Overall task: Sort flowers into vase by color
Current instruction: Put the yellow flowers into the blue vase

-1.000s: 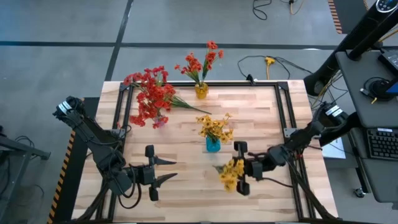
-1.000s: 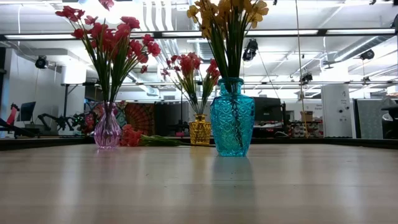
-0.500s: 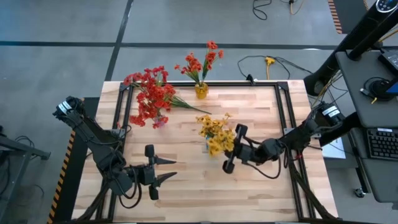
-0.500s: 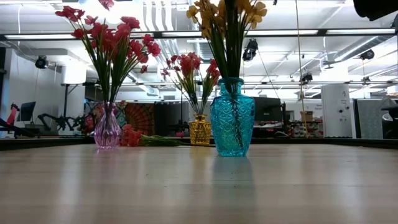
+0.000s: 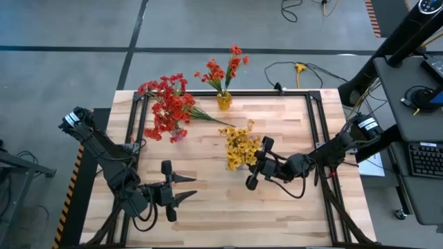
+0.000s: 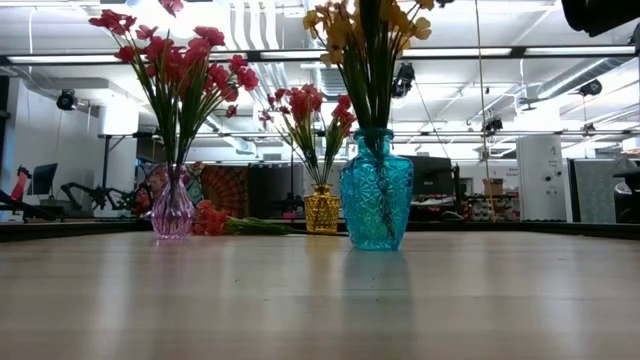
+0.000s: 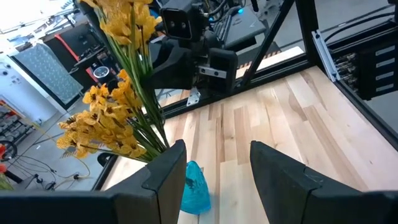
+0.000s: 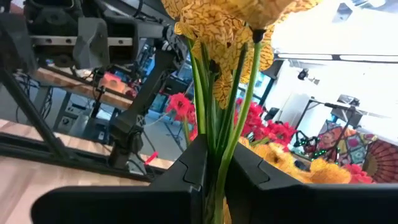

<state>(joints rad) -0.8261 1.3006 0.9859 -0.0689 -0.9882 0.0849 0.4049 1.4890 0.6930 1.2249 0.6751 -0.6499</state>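
the right tool [image 5: 257, 166] pinches a yellow sprig [image 5: 239, 142] by its stems right above the blue vase [image 6: 375, 202] (mid worktop [image 5: 291, 214]), beside the yellow flowers already in it. the left tool [image 5: 181, 189] waits near the front edge, fingers spread.

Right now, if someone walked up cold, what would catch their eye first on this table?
Probably the right gripper at mid-table, shut on a bunch of yellow flowers over the blue vase. Next, the mass of red flowers in the pink vase at the far left corner. The left gripper waits open near the front edge.
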